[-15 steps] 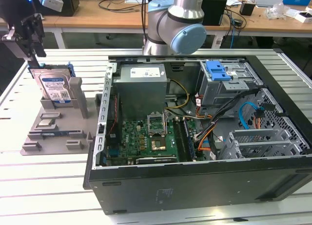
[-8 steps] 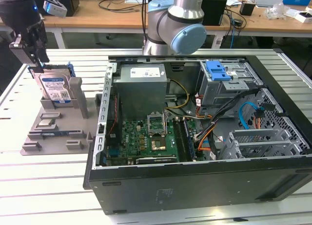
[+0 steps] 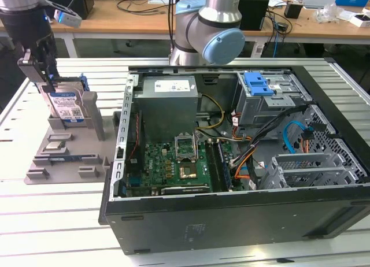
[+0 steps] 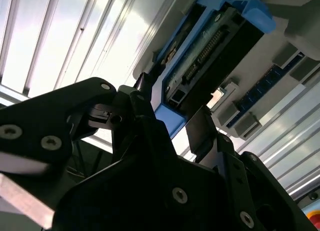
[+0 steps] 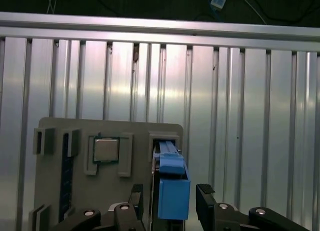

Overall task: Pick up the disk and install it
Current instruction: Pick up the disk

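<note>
The disk point(image 3: 67, 108) stands on edge in a slot of the grey holder point(image 3: 63, 157) at the exterior view's left; it is silver, with a white-and-blue label and a blue bracket. My gripper point(image 3: 48, 84) hangs just above its upper end. In the first wrist view the gripper point(image 5: 168, 192) is open. Its black fingers point(image 5: 205, 197) stand on either side of the disk's blue bracket point(image 5: 173, 188), with a small gap on each side. The second wrist view shows the same straddle around the disk point(image 4: 210, 46), with my gripper point(image 4: 172, 108) at its blue end.
An open computer case point(image 3: 231, 221) lies to the exterior view's right of the holder. Inside are a grey metal box point(image 3: 167, 99), a motherboard point(image 3: 173, 163) and a cage with a blue latch point(image 3: 258, 85). A processor chip point(image 5: 106, 149) sits in the holder. The arm's base point(image 3: 208, 30) stands behind the case.
</note>
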Controlling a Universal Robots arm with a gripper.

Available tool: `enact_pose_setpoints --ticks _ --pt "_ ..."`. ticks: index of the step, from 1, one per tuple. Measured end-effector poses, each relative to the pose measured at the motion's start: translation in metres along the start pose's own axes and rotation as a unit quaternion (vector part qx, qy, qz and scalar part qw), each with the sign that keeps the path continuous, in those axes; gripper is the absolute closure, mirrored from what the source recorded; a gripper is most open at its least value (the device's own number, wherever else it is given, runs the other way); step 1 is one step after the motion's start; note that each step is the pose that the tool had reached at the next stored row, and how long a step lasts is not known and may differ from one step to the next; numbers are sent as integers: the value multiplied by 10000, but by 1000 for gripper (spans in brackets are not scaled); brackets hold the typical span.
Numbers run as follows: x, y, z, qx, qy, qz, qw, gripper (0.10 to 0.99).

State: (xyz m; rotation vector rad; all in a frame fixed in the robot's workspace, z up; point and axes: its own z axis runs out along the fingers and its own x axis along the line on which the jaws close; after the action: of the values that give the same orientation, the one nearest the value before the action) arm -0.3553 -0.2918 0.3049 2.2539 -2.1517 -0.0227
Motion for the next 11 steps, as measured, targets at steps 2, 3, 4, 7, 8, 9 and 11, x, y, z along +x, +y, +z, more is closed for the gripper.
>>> enact_pose_setpoints --ticks 2,3,4,7,8,9,11 --pt "0 -1 38 0 0 0 10000 545" --pt "0 -2 55 0 0 0 10000 545" --pt "0 -2 74 0 0 0 10000 545" --pt "-1 -4 142 -1 0 0 10000 545" --pt "-1 -4 142 -1 0 1 10000 545" --pt "-1 -4 142 0 -1 0 10000 545" --pt "-1 -4 143 0 -3 0 10000 690"
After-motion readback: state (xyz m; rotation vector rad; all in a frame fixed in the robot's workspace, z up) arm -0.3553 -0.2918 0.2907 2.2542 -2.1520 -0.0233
